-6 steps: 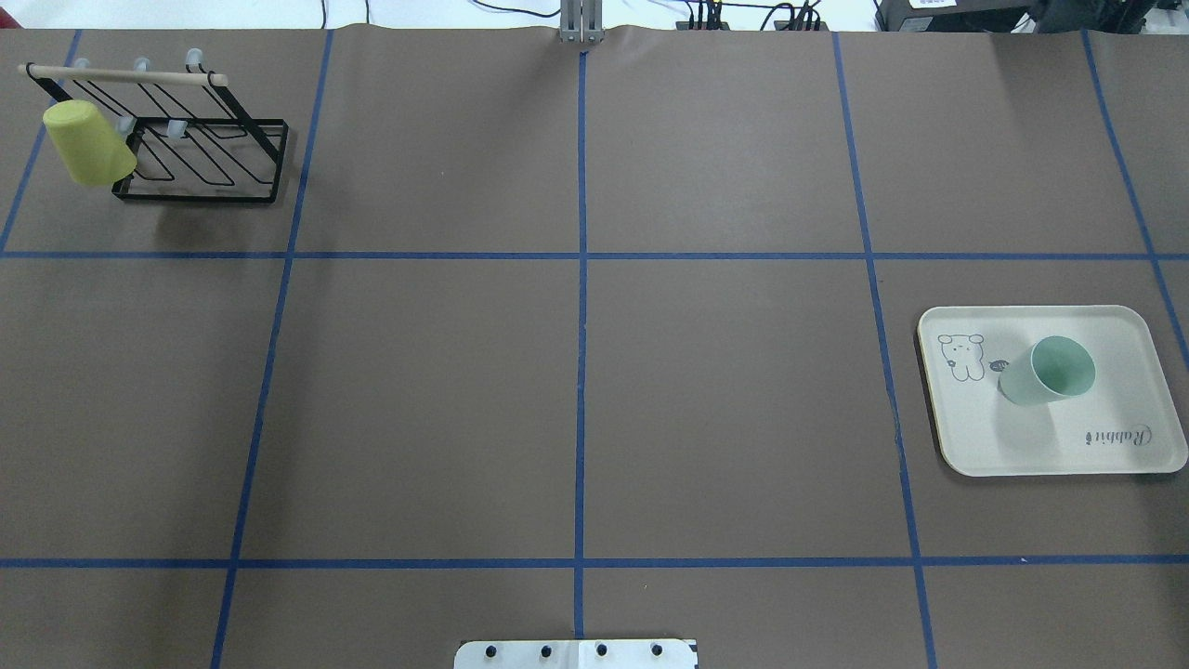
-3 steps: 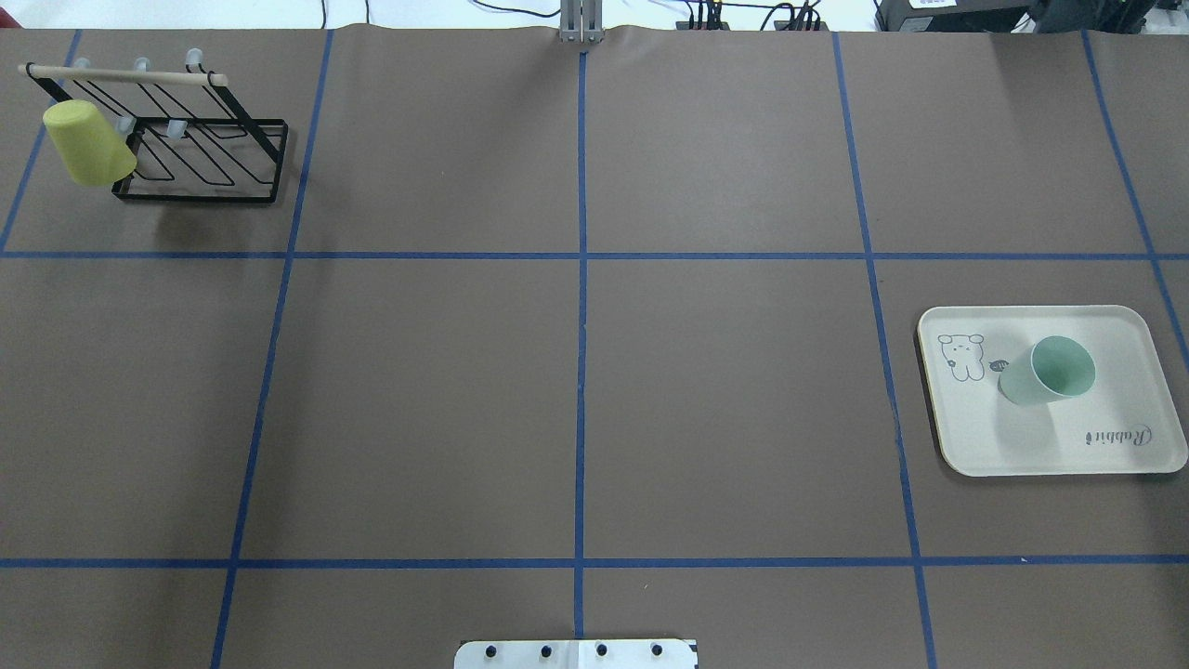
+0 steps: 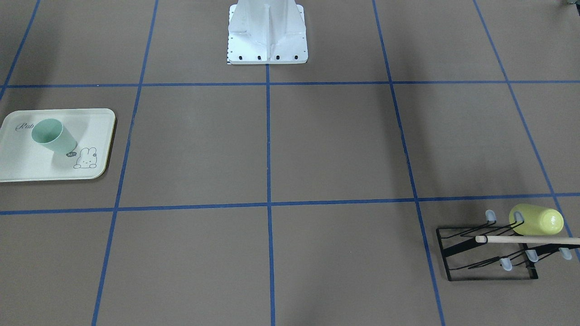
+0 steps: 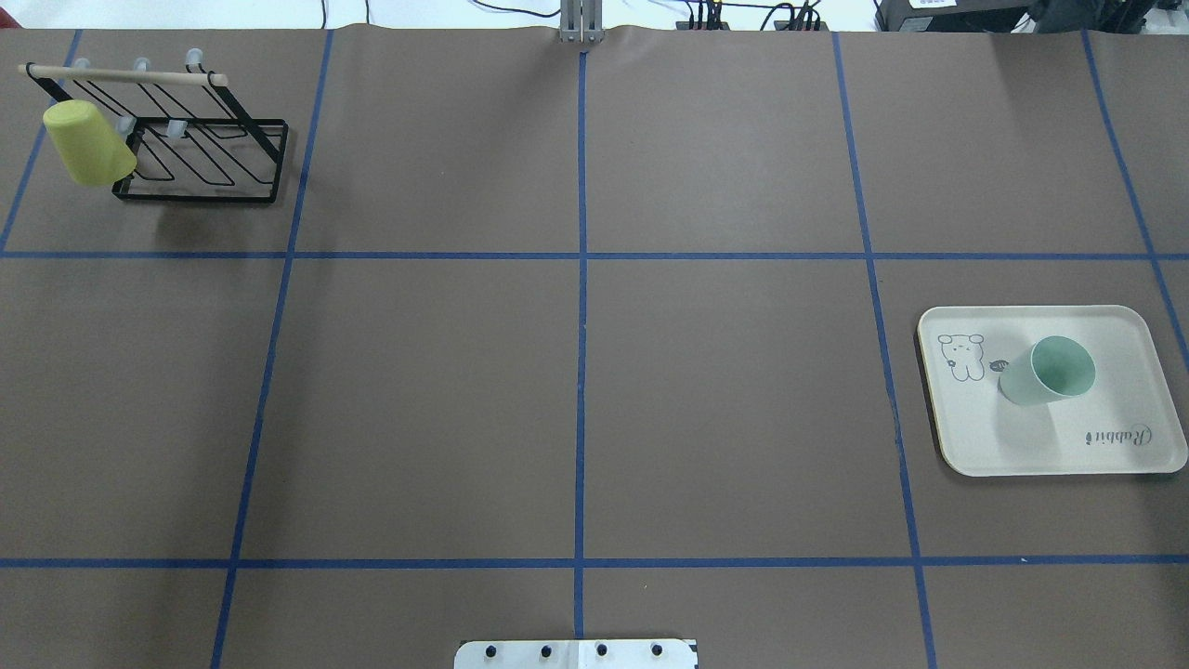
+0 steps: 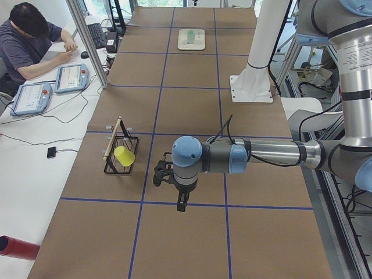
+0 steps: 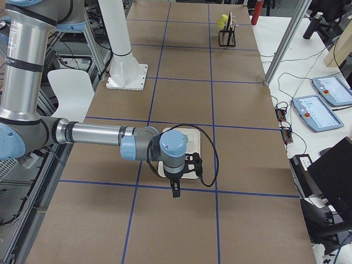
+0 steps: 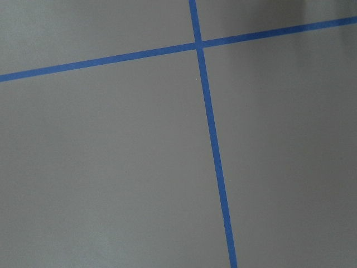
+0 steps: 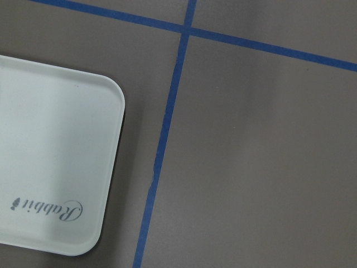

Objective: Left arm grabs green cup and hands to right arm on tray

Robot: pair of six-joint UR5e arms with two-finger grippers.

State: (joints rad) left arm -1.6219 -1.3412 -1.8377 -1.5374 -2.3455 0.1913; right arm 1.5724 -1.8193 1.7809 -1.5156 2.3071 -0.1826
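The pale mint-green cup [image 4: 1048,372] stands upright on the cream tray [image 4: 1115,446] at the table's right side. It also shows in the front-facing view [image 3: 53,136], on the tray [image 3: 27,167] there. The right wrist view shows only a bare corner of the tray [image 8: 50,145]. The left gripper [image 5: 182,203] hangs over bare table beside the rack; it is open. The right gripper [image 6: 175,190] hangs at the tray's near edge, apart from the cup; it is open too. Neither arm shows in the overhead view.
A yellow-green cup [image 4: 86,144] hangs on a black wire rack [image 4: 204,158] at the far left. The robot's white base plate [image 3: 267,40] sits at the table's near middle edge. An operator [image 5: 29,40] sits at a side desk.
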